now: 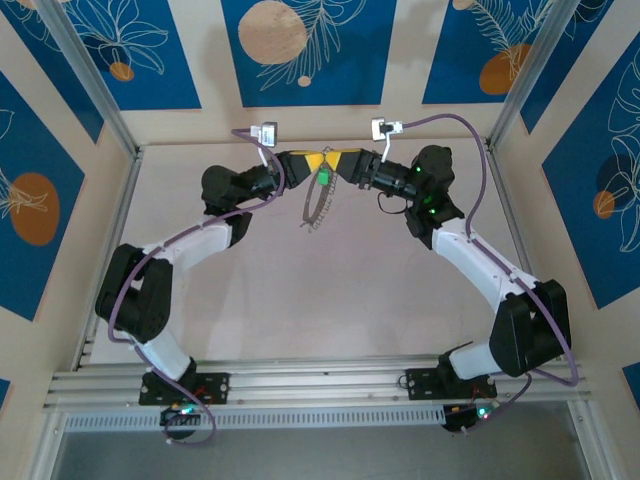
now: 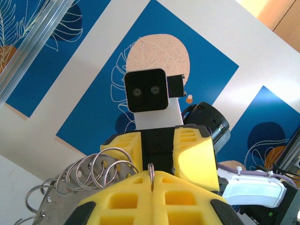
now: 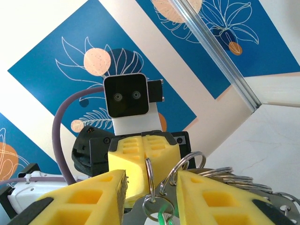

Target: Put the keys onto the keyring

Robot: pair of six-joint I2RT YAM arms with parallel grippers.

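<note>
A grey strap with many steel rings threaded along it makes up the keyring (image 1: pixel 317 208), which hangs slack in mid-air over the far middle of the table. It looks light, floppy and slippery. A single ring gripped across its wire is probably the firmest hold. From the left, the left gripper (image 2: pixel 152 183) has its yellow pads pressed together on one thin ring. The small green-headed key (image 3: pixel 158 209) dangles just beyond that ring. The right gripper (image 3: pixel 151 187) has its fingers partly apart on either side of the key; I cannot tell whether a pad touches it.
</note>
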